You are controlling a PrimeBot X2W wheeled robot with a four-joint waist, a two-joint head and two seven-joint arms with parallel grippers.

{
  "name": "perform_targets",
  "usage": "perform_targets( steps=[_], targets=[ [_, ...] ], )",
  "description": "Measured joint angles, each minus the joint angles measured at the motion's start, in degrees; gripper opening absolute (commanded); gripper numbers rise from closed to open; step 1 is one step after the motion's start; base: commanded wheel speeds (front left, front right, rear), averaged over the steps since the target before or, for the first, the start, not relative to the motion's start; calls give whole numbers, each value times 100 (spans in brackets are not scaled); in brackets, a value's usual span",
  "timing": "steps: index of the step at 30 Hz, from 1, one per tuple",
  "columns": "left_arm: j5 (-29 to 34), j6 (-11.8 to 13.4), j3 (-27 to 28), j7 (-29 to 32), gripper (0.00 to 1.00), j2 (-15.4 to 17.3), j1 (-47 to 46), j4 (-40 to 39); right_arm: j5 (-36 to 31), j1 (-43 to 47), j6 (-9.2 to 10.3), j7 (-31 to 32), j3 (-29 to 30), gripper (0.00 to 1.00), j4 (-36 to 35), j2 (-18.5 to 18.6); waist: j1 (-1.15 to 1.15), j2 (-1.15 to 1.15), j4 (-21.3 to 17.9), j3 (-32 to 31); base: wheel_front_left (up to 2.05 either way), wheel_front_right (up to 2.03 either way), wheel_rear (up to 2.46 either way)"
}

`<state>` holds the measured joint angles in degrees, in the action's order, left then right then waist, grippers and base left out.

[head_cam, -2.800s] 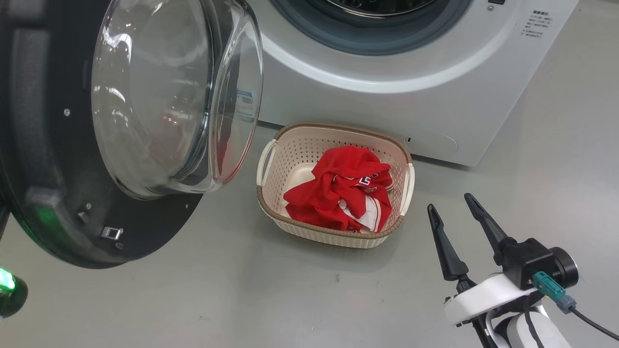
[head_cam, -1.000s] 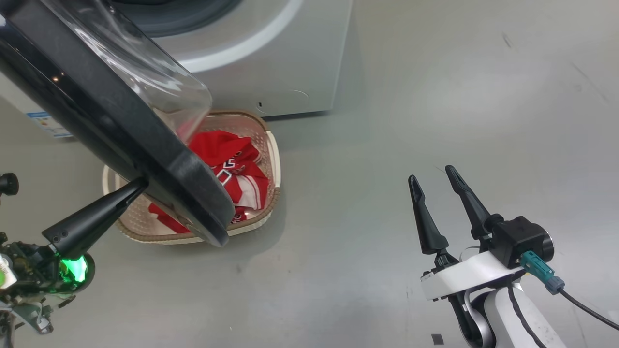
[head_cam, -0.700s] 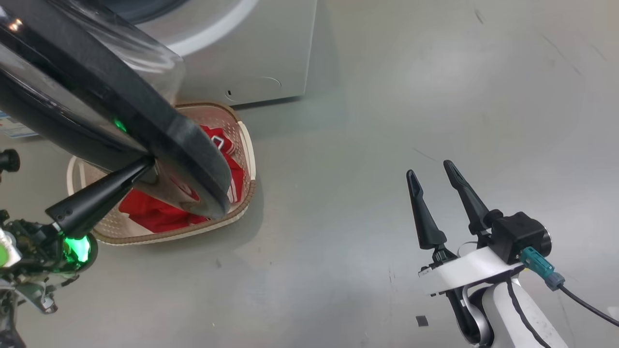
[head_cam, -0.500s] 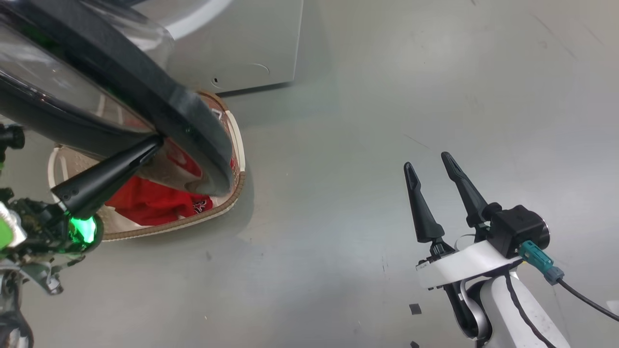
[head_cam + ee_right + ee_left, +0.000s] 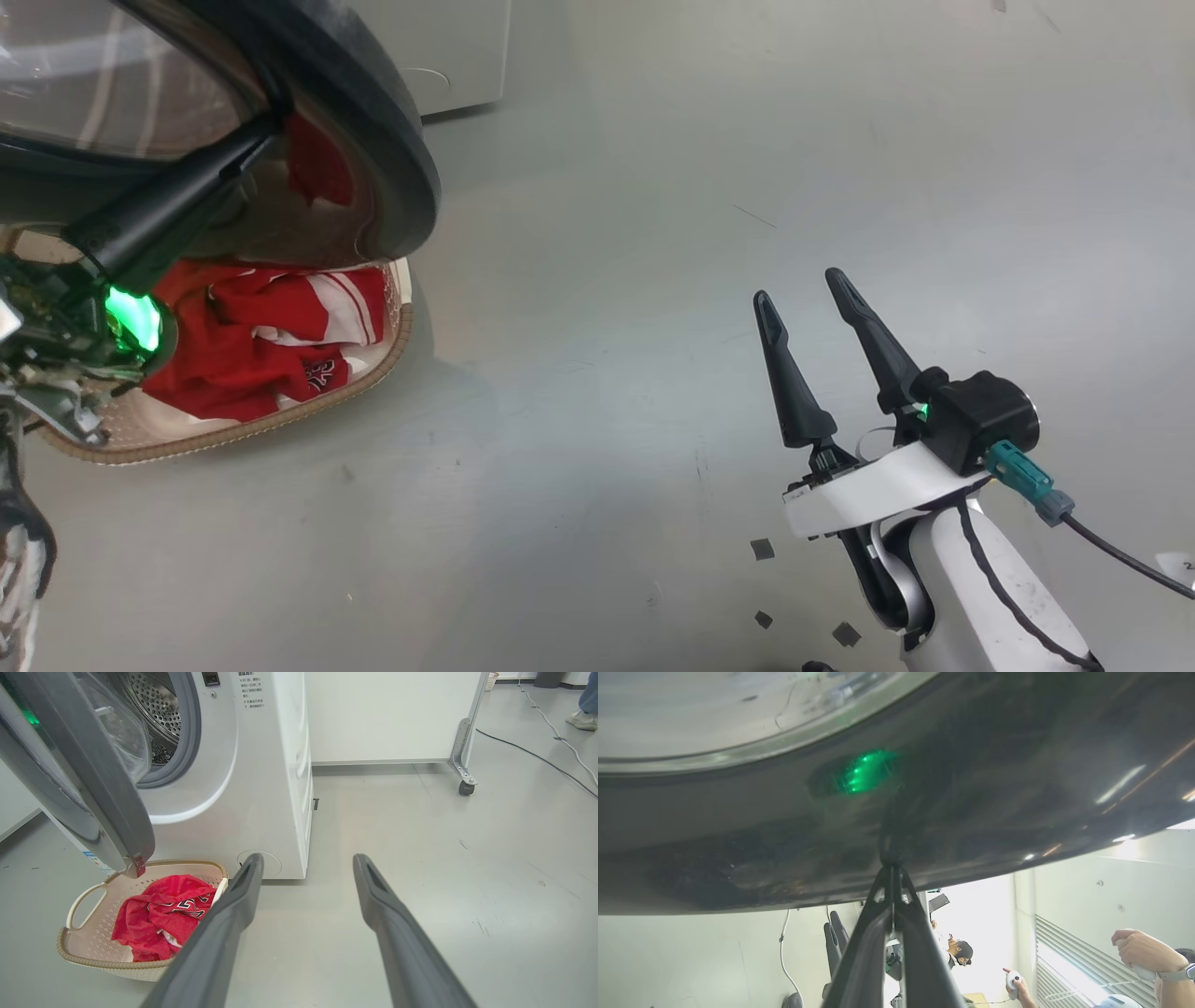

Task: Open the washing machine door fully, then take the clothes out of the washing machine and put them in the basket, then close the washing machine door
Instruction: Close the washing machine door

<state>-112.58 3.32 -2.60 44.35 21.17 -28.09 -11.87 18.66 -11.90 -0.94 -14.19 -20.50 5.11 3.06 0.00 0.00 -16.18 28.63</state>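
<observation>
The washing machine door [image 5: 392, 140], black-rimmed with a glass bowl, hangs partly swung over the basket [image 5: 280, 420]. My left gripper [image 5: 266, 135] is shut, and its joined tips press on the door's glossy outer face [image 5: 971, 788]. Close up, the left gripper [image 5: 892, 868] holds nothing. Red clothes [image 5: 252, 345] with white stripes lie in the basket. My right gripper [image 5: 798, 285] stands open and empty over bare floor, well to the right of the basket. From the right wrist I see the washing machine [image 5: 271, 765], its door [image 5: 93, 788] half shut, the steel drum [image 5: 159, 709], the basket [image 5: 84, 961], the clothes [image 5: 159, 910] and my right gripper [image 5: 308, 858].
A white panel on a caster [image 5: 467, 786] stands behind the machine, and a cable [image 5: 537, 756] runs across the floor beyond it. A person's foot [image 5: 581, 718] shows at the far right. A hand holding a controller [image 5: 1143, 952] is behind me. Small tape scraps [image 5: 761, 549] dot the floor.
The head camera has turned, so the whole picture has shifted. With my shut left gripper against its outer face, the door has swung further over the basket toward the machine. The right gripper stays open.
</observation>
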Motion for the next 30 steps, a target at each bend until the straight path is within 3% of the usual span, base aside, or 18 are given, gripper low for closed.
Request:
perform_targets(
  steps=[21,30],
  targets=[
    [476,243,-122,-547,0,-75,-1869,1233,478,-324,10,0,-222,100,-32,-29,0,0,-685,432,0,0,0],
    [751,245,-252,-703,0,-176,-2419,1757,550,-381,59,0,-269,100,-32,-31,0,0,-785,464,0,0,0]
  ],
)
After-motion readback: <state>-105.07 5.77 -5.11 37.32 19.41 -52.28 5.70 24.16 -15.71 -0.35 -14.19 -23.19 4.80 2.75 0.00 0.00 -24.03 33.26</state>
